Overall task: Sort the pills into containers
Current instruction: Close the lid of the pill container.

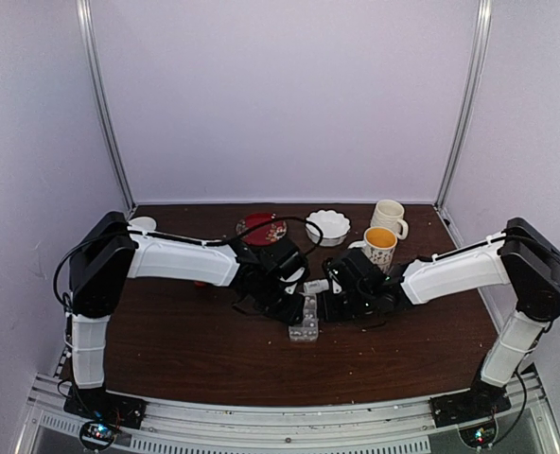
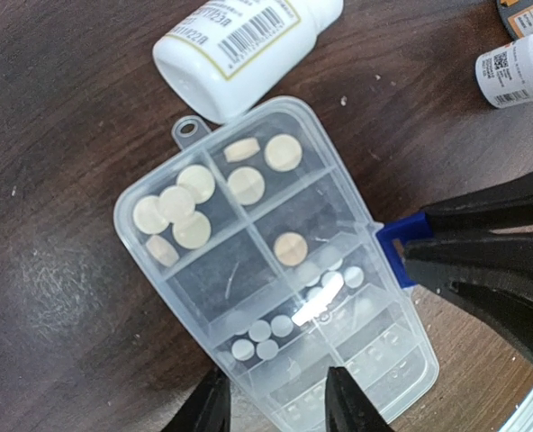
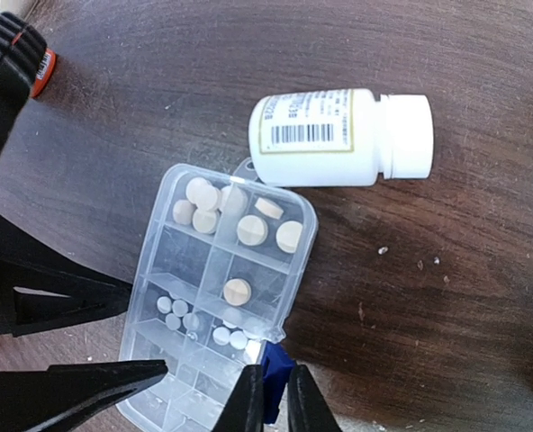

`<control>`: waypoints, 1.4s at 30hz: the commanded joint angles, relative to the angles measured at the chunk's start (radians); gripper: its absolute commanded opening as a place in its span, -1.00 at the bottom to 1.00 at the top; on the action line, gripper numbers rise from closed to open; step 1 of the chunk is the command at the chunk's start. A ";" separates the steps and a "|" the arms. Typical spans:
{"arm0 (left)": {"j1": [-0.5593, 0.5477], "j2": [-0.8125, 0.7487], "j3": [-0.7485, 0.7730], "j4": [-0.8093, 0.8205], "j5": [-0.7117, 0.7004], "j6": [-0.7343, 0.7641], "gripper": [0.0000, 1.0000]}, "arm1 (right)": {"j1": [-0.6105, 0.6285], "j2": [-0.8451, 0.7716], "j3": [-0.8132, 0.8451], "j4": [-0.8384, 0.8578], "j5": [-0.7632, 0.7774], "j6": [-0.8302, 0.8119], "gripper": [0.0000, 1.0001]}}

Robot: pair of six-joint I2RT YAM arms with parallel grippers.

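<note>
Pills (image 2: 176,211) are lying in cells of the clear pill box (image 2: 203,274), mid-table, its long axis running near to far. The blue latch (image 3: 276,367) on its right side is being pinched by the right gripper (image 3: 275,400). The left gripper (image 2: 277,405) is being held half-spread over the left edge, no grip evident. Overhead, the pinch is being hidden by the arms.

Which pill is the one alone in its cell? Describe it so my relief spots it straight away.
On the dark table, a clear pill box lies with one end beside a toppled white bottle. From that end, take the row on the side of the blue tab pinched by the right gripper: second cell. It holds one large tan pill; neighbouring cells hold several or none.
</note>
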State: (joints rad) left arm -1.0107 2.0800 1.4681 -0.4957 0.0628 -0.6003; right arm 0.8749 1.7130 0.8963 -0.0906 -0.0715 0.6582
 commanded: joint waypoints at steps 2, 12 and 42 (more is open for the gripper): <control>0.003 0.037 -0.015 -0.057 0.000 0.015 -0.27 | -0.008 0.021 0.000 -0.097 0.066 -0.027 -0.67; 0.004 0.035 -0.025 -0.059 0.004 0.010 -0.30 | -0.010 -0.024 -0.029 -0.126 0.132 -0.049 -0.30; 0.004 0.052 -0.022 -0.030 0.048 -0.006 -0.41 | -0.009 0.140 0.022 0.075 -0.161 -0.020 -1.00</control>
State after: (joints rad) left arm -1.0077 2.0804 1.4681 -0.5022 0.0875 -0.6098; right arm 0.8692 1.7939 0.9241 -0.0875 -0.1066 0.6098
